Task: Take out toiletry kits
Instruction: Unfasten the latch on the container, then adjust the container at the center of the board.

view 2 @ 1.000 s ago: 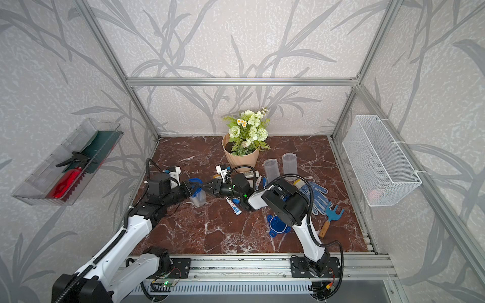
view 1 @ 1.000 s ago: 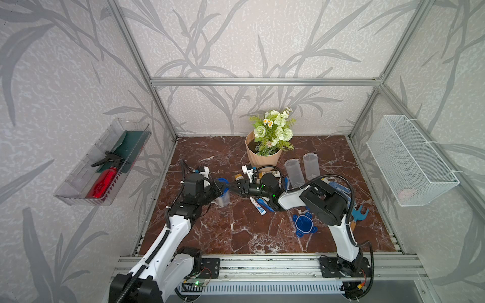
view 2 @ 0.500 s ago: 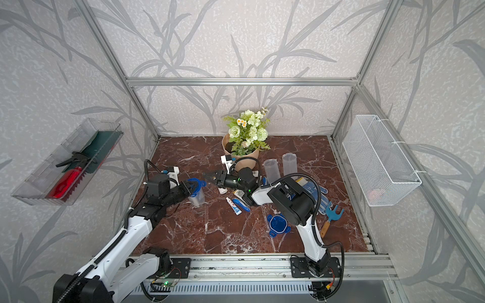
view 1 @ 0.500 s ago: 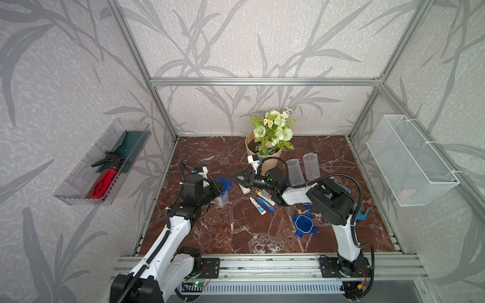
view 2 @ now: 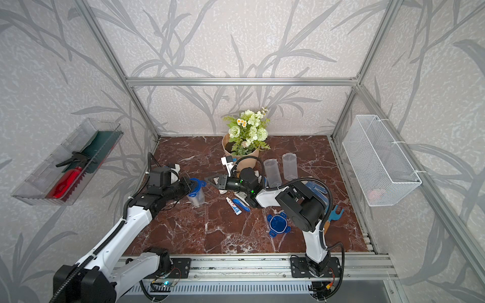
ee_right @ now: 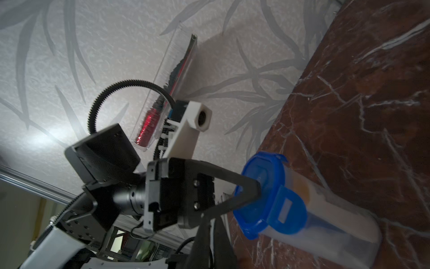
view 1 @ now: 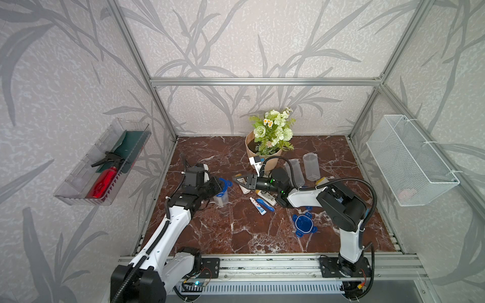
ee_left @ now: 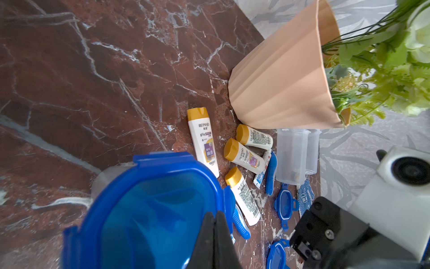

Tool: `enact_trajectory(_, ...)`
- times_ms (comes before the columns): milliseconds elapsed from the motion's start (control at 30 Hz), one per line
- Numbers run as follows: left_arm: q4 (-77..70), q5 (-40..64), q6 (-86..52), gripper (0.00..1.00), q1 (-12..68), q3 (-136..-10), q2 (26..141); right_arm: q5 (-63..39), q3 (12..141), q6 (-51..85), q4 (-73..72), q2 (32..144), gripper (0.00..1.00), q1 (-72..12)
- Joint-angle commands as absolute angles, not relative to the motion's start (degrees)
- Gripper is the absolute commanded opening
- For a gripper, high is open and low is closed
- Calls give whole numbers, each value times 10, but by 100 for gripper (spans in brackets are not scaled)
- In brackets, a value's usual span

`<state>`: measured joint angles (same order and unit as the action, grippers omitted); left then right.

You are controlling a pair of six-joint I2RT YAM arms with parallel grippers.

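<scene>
The left pincer is pressed together at the rim of the blue clip lid on a clear plastic jar — whether it truly pinches the lid I cannot tell. The right pincer hovers nearby, tips together, empty. White yellow-capped mini bottles, a white-blue toothpaste tube and a slim blue toothbrush lie on the red marble table — to the right of the jar and in front of the tan flowerpot.

A tan pot of artificial flowers stands at the back of the marble surface, two open clear jars just beside it. A lidded jar sits well apart from a loose blue lid. A clear wall tray holds a red spray bottle.
</scene>
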<state>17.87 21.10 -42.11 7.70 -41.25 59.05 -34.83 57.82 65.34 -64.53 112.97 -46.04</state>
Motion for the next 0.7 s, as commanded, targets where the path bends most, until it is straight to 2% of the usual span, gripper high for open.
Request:
enact_trajectory(0,239,210,-417,0,76,-472,604,-336,569,556,-528,1094,0,-472)
enact_trajectory(267,251,201,-393,0,76,-569,637,-215,609,370,-209,1053,0,-514)
enact_trajectory(467,312,80,-330,0,73,-598,673,-140,675,287,-73,1061,0,-539)
enact_trajectory(667,313,35,-330,0,70,-590,699,-94,775,245,24,1090,0,-552)
